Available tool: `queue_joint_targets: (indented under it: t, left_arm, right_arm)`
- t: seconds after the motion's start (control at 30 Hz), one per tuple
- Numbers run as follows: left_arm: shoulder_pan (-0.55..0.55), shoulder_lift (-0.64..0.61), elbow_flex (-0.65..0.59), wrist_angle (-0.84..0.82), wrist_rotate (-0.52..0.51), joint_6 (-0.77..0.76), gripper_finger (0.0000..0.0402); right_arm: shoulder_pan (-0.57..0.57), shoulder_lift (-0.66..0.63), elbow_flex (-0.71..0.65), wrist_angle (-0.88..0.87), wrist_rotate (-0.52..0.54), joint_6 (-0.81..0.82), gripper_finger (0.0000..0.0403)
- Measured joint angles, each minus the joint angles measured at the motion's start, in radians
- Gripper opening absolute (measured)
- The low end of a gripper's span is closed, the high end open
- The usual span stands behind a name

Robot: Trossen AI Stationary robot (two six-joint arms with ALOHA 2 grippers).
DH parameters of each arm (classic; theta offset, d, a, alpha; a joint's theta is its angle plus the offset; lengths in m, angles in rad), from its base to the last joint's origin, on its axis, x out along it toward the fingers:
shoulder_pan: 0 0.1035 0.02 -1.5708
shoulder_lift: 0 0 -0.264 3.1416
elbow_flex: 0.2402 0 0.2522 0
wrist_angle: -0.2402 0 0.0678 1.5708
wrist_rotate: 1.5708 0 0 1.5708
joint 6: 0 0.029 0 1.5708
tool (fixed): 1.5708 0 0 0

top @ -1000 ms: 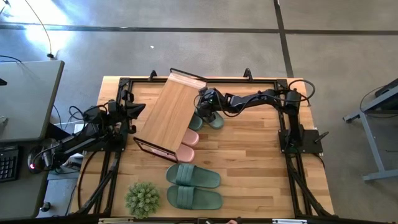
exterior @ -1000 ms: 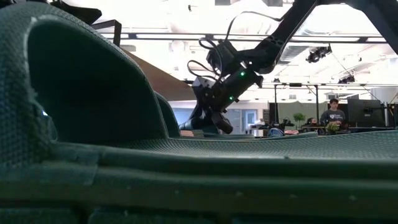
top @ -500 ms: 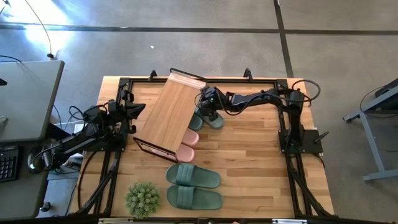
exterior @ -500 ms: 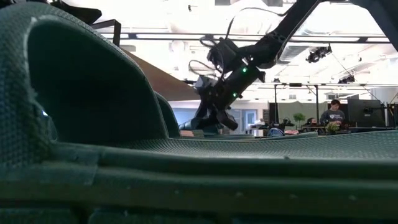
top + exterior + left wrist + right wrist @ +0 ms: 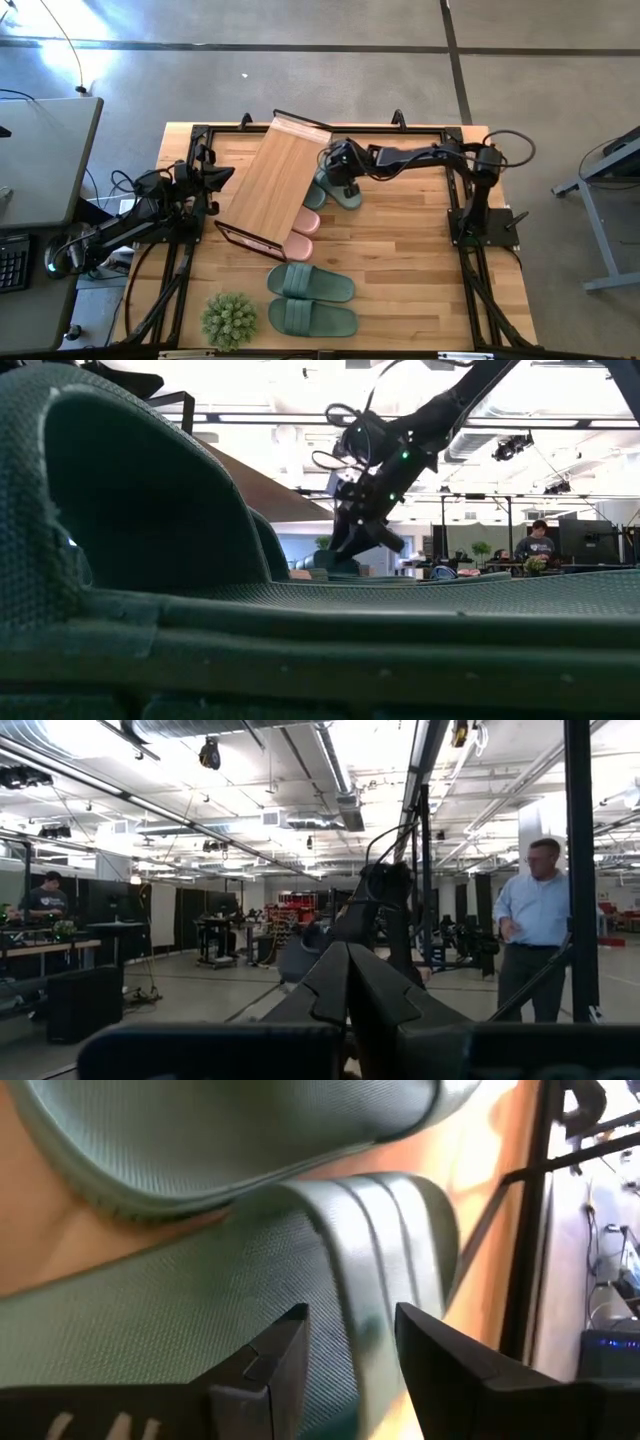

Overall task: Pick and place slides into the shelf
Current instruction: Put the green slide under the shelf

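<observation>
Under the shelf (image 5: pixel 278 172) edge, right gripper (image 5: pixel 343 178) hangs spread over a green slide (image 5: pixel 340 192), gripping nothing. I'd drop straight onto the strap, then pinch. Left gripper (image 5: pixel 205 172) waits aside.

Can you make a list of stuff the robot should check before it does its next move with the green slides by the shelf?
1. Right hand is over the green slides beside the shelf: ok.
2. Right hand's fingers are open with the slide's strap just ahead of them: ok.
3. Fingers have a real hold on the slide: not ok, nothing is clamped yet.
4. Left hand waits at the table's left edge, away from the slides: ok.
5. The space under the shelf is free for the green slides: cannot tell, its board hides it; the pink slides already poke out from it.
6. The other green pair lies near the front edge, out of the way: ok.
</observation>
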Motion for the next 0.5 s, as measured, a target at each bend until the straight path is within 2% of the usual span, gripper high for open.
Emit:
queue_joint_targets:
  t: [0.27, 0.5]
  left_arm:
    - [0.000, 0.000, 0.000, 0.000, 0.000, 0.000, 0.0001]
    - [0.000, 0.000, 0.000, 0.000, 0.002, 0.000, 0.0001]
  right_arm:
    - [0.003, -0.096, 0.000, -0.122, 0.037, 0.111, 0.0140]
    - [0.059, -0.225, 0.000, -0.365, 0.176, 0.386, 0.0114]
